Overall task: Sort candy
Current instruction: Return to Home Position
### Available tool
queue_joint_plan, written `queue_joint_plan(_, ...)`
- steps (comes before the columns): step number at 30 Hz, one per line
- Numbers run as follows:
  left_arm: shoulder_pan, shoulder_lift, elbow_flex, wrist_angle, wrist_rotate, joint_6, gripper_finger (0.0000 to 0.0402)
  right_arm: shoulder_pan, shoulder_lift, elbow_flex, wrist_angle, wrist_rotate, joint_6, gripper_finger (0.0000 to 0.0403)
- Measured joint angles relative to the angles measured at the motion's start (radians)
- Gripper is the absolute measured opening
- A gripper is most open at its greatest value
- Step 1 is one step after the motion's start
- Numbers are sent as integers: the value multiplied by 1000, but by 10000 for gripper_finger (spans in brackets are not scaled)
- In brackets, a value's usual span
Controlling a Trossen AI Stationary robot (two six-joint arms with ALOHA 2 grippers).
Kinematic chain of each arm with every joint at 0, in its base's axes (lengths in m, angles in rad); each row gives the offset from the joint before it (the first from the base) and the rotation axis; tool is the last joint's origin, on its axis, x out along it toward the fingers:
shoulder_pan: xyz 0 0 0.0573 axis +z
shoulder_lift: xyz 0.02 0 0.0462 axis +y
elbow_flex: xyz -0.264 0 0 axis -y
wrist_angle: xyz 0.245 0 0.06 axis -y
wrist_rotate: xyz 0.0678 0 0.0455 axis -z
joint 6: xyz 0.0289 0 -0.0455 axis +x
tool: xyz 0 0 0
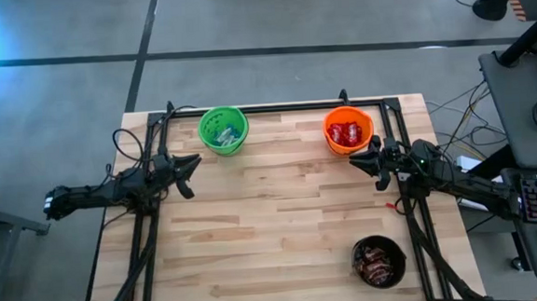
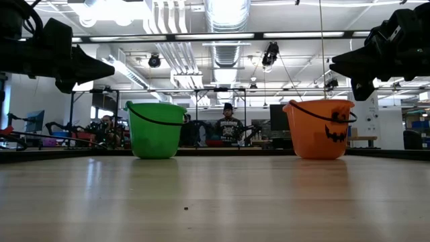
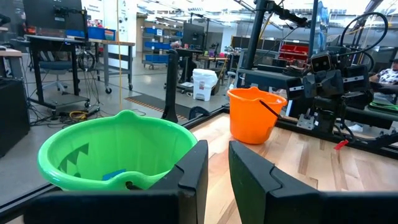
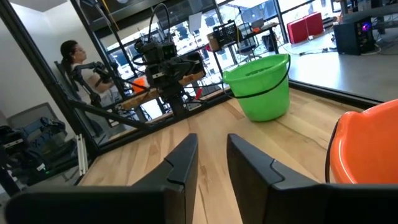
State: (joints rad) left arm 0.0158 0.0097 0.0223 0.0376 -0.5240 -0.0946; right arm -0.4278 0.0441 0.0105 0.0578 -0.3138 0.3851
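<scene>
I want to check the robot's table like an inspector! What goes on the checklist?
Surface: wooden table, no loose sweets seen.
Job's things: red candy in the orange bucket, brown candy in the black bucket, blue candy in the green bucket.
Clutter: nothing seen.
Grippers: left gripper and right gripper raised at the table's sides, fingers slightly apart, empty.
Cables: dark cables at the table's left edge.
Surroundings: a person beyond the table.
</scene>
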Motion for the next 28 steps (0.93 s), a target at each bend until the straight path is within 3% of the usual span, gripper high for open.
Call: queue_joint_plan(28,0,0,0,0,0,0,47,0,0,0,0,0,0,84)
